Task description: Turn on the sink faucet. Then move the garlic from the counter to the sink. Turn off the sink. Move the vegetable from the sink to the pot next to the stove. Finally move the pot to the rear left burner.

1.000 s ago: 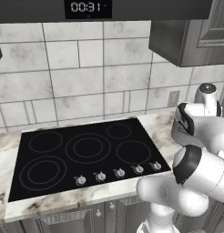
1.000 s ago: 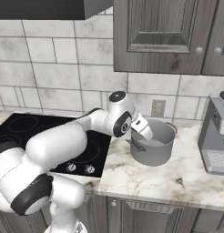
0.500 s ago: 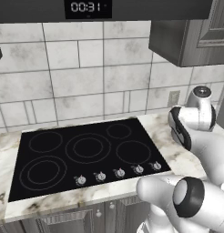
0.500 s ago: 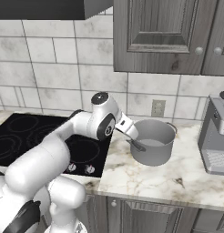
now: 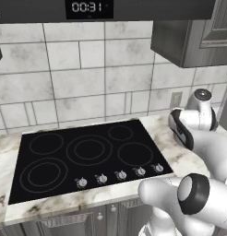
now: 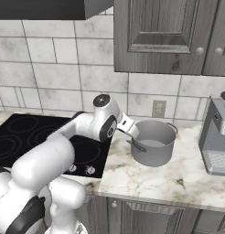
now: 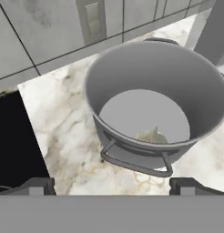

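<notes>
1. Right now we see the hand (image 7: pixel 111 185) spread wide and empty, just short of the pot's near handle (image 7: pixel 136 163).
2. Inside the pot (image 6: pixel 153 140) lies the garlic (image 7: pixel 151 135) (pale, against the near wall).
3. Pot stands on the marble surface (image 6: pixel 178 176), beside the stove (image 5: pixel 87 154).

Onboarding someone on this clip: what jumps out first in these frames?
The grey pot on the marble counter right of the black cooktop, with the garlic lying on its bottom. The white arm reaches across to it, its open hand just short of the pot's near handle, not touching. A coffee machine stands at the far right.
</notes>
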Controlling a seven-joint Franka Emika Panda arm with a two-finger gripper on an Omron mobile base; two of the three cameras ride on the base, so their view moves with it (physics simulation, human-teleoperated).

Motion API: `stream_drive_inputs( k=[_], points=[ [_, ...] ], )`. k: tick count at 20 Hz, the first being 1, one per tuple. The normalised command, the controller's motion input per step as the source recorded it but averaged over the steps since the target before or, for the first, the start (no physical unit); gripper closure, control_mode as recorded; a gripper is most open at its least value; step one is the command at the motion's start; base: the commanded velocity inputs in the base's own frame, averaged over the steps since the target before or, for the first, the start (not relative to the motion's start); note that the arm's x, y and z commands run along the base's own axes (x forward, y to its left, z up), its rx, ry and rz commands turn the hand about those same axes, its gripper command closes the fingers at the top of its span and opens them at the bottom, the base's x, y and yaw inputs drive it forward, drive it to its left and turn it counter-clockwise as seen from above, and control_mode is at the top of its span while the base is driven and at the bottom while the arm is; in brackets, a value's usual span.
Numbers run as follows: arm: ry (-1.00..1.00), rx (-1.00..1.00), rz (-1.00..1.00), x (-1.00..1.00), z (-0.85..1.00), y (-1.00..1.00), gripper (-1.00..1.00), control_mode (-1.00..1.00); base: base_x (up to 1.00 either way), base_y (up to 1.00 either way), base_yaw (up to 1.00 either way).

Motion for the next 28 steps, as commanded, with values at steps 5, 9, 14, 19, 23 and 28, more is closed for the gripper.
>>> stream_drive_inputs(
  k=[5,9,14,19,23,28],
  points=[
    [0.05,0.0,0.06,0.25,-0.1,-0.01,-1.0,-1.0,0.0,0.0,0.0],
    [0.06,0.0,0.02,0.16,-0.22,-0.11,-1.0,-1.0,0.0,0.0,0.0],
    [0.03,0.0,0.0,0.17,-0.2,-0.23,-1.0,-1.0,0.0,0.0,0.0],
    [0.03,0.0,0.03,0.25,-0.24,-0.11,-1.0,-1.0,0.0,0.0,0.0],
    [0.04,0.0,0.04,0.24,-0.27,-0.07,-1.0,-1.0,0.0,0.0,0.0],
    [0.04,0.0,0.05,0.24,-0.3,-0.13,-1.0,-1.0,0.0,0.0,0.0]
  ],
)
